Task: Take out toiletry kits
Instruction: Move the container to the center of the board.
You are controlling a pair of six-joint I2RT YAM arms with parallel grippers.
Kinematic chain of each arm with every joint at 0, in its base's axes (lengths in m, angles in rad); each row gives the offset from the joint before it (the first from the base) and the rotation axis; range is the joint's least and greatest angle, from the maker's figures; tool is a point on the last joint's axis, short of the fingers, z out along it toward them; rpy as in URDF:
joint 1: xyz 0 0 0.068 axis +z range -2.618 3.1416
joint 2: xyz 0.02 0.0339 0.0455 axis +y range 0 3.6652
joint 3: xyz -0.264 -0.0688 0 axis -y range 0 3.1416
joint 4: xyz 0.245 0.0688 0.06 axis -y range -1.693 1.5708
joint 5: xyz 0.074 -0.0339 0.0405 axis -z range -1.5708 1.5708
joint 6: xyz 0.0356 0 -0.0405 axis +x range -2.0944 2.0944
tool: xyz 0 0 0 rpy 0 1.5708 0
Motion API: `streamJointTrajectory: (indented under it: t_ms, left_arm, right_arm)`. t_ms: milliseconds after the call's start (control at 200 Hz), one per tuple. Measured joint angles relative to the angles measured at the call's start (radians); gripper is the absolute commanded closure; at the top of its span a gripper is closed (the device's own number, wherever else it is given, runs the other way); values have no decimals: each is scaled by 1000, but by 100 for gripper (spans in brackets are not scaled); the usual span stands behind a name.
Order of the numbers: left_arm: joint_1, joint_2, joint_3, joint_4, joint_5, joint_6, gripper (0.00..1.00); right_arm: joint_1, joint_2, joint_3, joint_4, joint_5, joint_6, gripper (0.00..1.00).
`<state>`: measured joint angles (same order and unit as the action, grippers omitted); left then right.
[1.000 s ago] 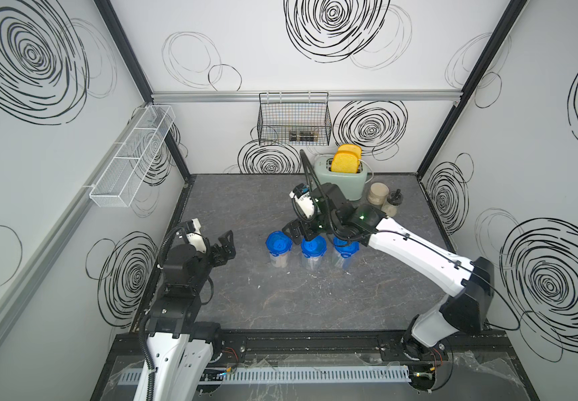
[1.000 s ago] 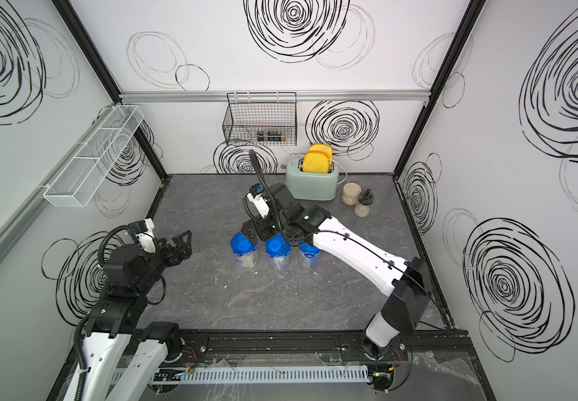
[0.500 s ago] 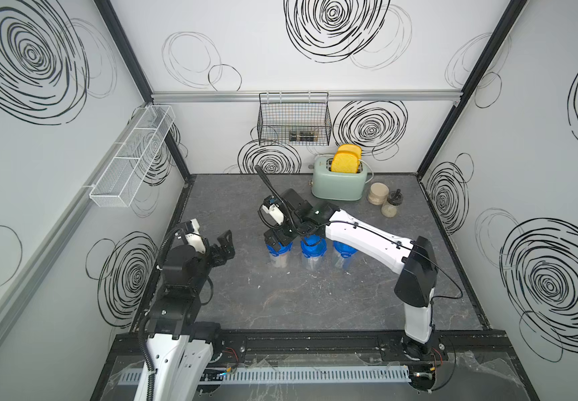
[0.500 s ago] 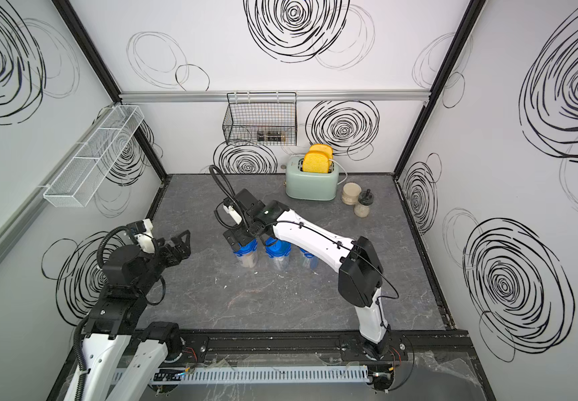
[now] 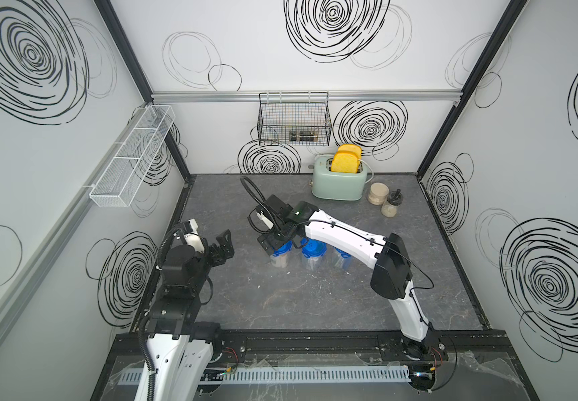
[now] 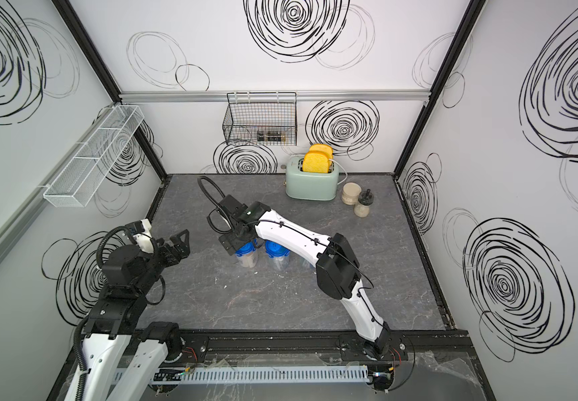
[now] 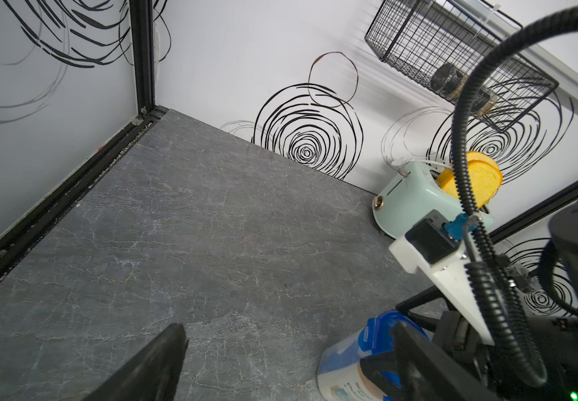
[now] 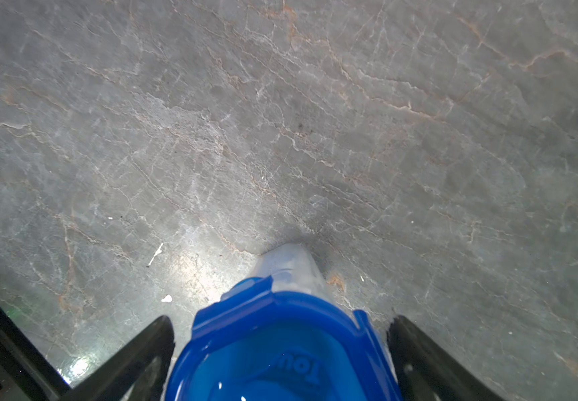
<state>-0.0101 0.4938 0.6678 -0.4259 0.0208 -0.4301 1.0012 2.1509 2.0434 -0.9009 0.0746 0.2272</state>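
Dark grey, marble-veined surface (image 5: 280, 305). Near its middle stands a close row of three upright clear plastic jars with blue clip lids (image 5: 312, 255). At the far edge is a mint-green toaster (image 5: 339, 182) holding two yellow slices. Just beside it stand a round beige lidded jar (image 5: 378, 193) and a beige jar with a dark grinder top (image 5: 391, 205). Small white specks (image 6: 225, 287) lie in front of the row.

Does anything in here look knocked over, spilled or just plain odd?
Nothing serious. The blue-lidded jars stand upright in a row, and the toaster sits squarely at the back. Only a few white flecks lie scattered on the grey tabletop near the jars, like crumbs.
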Motion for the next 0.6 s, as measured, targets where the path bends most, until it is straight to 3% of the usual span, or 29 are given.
streamJointTrajectory:
  t_ms: [465, 600]
  left_arm:
    - [0, 0, 0, 0, 1, -1, 4]
    - [0, 0, 0, 0, 1, -1, 4]
  right_arm:
    - [5, 0, -18, -10, 29, 40, 0]
    - [7, 0, -23, -12, 28, 42, 9]
